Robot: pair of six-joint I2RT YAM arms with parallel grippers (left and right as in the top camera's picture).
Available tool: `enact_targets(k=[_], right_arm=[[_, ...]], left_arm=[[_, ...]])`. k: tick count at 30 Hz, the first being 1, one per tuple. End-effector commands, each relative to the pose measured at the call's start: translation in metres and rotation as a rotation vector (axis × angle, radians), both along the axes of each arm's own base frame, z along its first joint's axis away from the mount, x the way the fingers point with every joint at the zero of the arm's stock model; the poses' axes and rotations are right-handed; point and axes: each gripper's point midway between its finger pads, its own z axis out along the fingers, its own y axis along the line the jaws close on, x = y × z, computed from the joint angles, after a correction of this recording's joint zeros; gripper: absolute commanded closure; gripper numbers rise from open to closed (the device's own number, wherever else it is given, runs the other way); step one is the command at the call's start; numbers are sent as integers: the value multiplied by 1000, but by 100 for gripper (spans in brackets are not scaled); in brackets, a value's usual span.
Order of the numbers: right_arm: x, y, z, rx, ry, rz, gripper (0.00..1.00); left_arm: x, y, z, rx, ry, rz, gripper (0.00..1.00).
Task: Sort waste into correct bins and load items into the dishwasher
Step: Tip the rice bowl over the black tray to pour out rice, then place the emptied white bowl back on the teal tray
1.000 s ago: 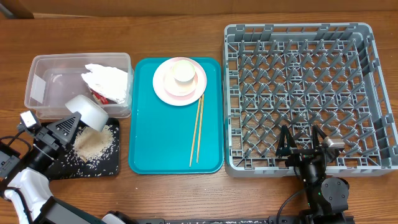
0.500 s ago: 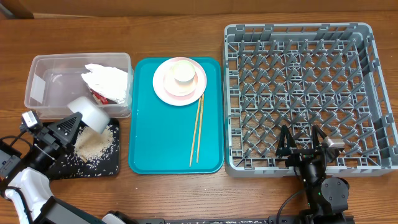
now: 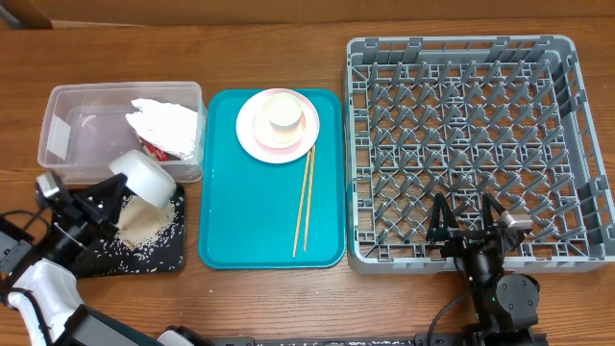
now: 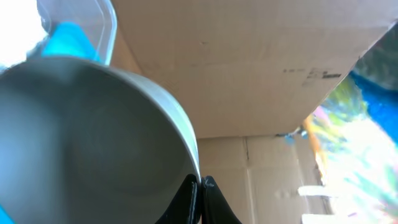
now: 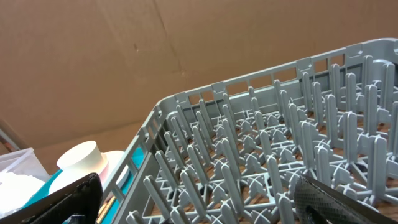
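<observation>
Left fingers (image 4: 199, 186): pinched shut on the rim of a white bowl (image 3: 146, 176), above the far end of the black tray (image 3: 159, 258).
Held bowl: tipped over, mouth turned down toward the arm and the rice (image 3: 149, 223).
Rice: one heap on the black tray, stray grains around it.
Clear tub (image 3: 67, 144): one, just beyond the black tray; holds one crumpled napkin (image 3: 165, 123) and one red wrapper (image 3: 152, 147).
Chopsticks (image 3: 305, 202): two, side by side on the teal tray (image 3: 226, 221), long axis running near to far, far ends leaning slightly right.
Plate (image 3: 254, 149): one, pink, at the teal tray's far end, carrying a second bowl (image 3: 260, 123) with one cup (image 3: 283, 112) on top.
Rack (image 3: 471, 144): one, grey, on the surface (image 3: 288, 293) right of the teal tray.
Right fingers (image 3: 465, 217): spread wide, holding nothing, at the rack's near edge.
</observation>
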Motion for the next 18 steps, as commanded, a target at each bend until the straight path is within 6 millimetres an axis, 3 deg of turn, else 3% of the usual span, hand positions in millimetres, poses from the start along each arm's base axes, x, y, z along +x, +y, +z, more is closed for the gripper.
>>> enact_targets(k=[1,3,5,8,14,18], right_arm=[[0,-2,-2,-6,-4,-10,0],[0,-2,-2,-6,-4,-10,0],[0,-2,-2,-6,-4,-10,0],[0,-2,-2,-6,-4,-10,0],[0,-2,-2,-6,-4,-10,0],[0,-2,-2,-6,-4,-10,0]], left_arm=[[1,-12,8,67,-32,-26,96],[5,-10,-2,72,32,-5,96],[2,-20,9,25,-10,-53,96],[7,-16,6,88,-19,-40,96],[8,-19,9,42,6,-56,96],[20,-23,35,90,-32,-93,96]])
